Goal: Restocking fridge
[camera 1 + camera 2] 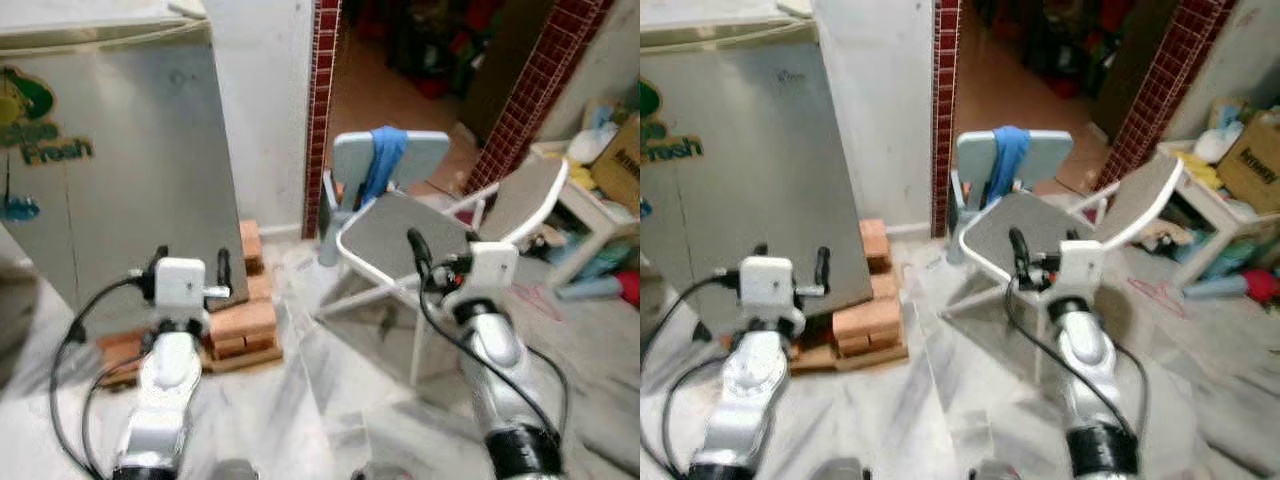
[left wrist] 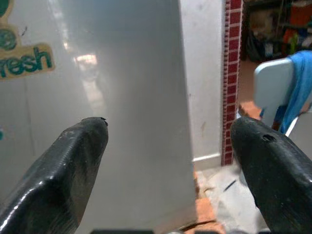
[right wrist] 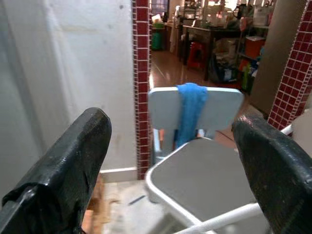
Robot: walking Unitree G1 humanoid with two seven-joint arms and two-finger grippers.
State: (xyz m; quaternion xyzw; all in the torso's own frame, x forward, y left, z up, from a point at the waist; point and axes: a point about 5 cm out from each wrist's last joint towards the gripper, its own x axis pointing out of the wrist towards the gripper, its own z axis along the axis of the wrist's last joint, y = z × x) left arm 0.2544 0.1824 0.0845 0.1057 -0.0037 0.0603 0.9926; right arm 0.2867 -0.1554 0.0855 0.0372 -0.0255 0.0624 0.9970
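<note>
The grey fridge (image 1: pixel 130 170), with a green "Fresh" sticker (image 1: pixel 50 150), stands at the left with its door closed. My left gripper (image 1: pixel 192 264) is raised in front of the fridge's right side, apart from it, open and holding nothing. Between its fingers (image 2: pixel 73 161) the left wrist view shows the fridge door (image 2: pixel 112 97). My right gripper (image 1: pixel 440 255) hovers over the seat of a white plastic chair (image 1: pixel 400 225), also open and holding nothing. A blue cloth (image 1: pixel 382 158) hangs over the back of a pale blue chair behind it.
The fridge rests on stacked bricks (image 1: pixel 245 320) and a board. The white chair's backrest is at the right, beside a low shelf with boxes and clutter (image 1: pixel 600 160). A doorway between red-tiled pillars (image 1: pixel 325 90) opens behind. The floor is pale marble.
</note>
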